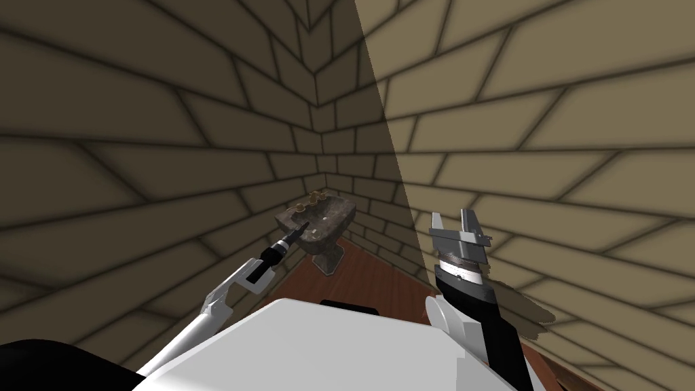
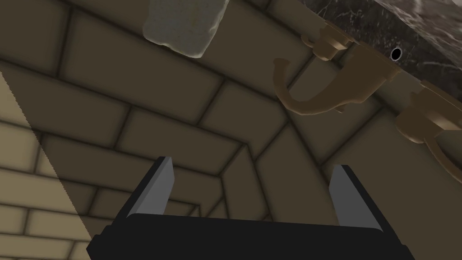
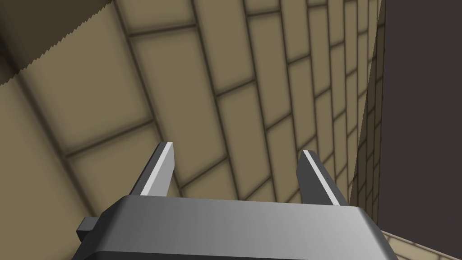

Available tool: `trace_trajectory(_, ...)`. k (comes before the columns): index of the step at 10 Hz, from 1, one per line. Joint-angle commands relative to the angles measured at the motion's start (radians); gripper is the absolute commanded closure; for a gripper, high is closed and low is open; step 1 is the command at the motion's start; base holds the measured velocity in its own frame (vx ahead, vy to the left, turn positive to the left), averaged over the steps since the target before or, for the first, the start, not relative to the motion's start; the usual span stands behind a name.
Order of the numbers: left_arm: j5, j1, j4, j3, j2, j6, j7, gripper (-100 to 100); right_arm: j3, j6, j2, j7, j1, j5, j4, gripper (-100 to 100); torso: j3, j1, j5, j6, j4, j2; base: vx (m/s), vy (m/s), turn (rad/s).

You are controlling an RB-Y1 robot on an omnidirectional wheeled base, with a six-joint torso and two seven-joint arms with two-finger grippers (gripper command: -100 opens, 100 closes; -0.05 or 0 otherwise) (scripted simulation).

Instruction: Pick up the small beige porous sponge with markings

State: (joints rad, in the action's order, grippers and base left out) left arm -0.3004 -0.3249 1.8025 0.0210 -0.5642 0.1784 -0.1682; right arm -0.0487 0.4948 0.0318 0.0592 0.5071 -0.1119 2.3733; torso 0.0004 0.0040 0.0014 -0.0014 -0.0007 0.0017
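A pale grey-beige porous sponge (image 2: 185, 25) lies well beyond the fingertips of my left gripper (image 2: 253, 164), which is open and holds nothing. The sponge is apart from both fingers, off to one finger's side, and partly cut off at the picture's edge. It is near a dark marbled pedestal sink (image 1: 326, 217) in the room's corner. In the head view my left gripper (image 1: 297, 233) reaches over the sink's near rim. My right gripper (image 1: 458, 220) is raised at my right, away from the sink, and is open and empty (image 3: 236, 149).
A brown curved faucet (image 2: 329, 85) and a handle (image 2: 428, 122) are fixed to the sink's dark rim (image 2: 388, 27), close to the left gripper. Brick-patterned walls meet right behind the sink. Reddish-brown floor (image 1: 366, 285) runs from me to the pedestal.
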Motion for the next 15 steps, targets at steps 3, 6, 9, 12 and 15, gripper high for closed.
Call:
trace_trajectory(3, -0.057, -0.045, 0.065, 0.0, -0.027, 0.007, -0.029, -100, 0.0, 0.0, 0.0, 0.0, 0.0, 0.0, 0.0, 0, 0.0, 0.0, 0.0, 0.0, 0.0, 0.0, -0.016, 0.063, -0.1)
trace_trajectory(6, -0.098, -0.06, 0.083, -0.023, -0.047, 0.018, -0.08, -100, 0.0, 0.0, 0.0, 0.0, 0.0, 0.0, 0.0, 0, -0.001, -0.002, 0.0, 0.0, 0.0, -0.001, 0.001, 0.026, -0.053)
trace_trajectory(9, -0.133, -0.066, 0.089, -0.05, -0.064, 0.027, -0.132, -100, 0.0, 0.0, 0.0, 0.0, 0.0, 0.0, 0.0, 0, -0.001, -0.004, -0.001, 0.0, 0.0, -0.002, 0.012, 0.005, -0.03)
trace_trajectory(12, -0.167, -0.068, 0.086, -0.082, -0.08, 0.037, -0.188, -100, 0.0, 0.0, 0.0, 0.0, 0.0, 0.0, 0.0, 0, -0.001, -0.004, -0.001, 0.0, -0.001, -0.002, 0.016, -0.001, -0.024)
trace_trajectory(15, -0.197, -0.066, 0.072, -0.115, -0.092, 0.046, -0.241, -100, 0.0, 0.0, 0.0, 0.0, 0.0, 0.0, 0.0, 0, -0.001, -0.004, -0.001, 0.0, -0.001, -0.002, 0.016, -0.004, -0.017)
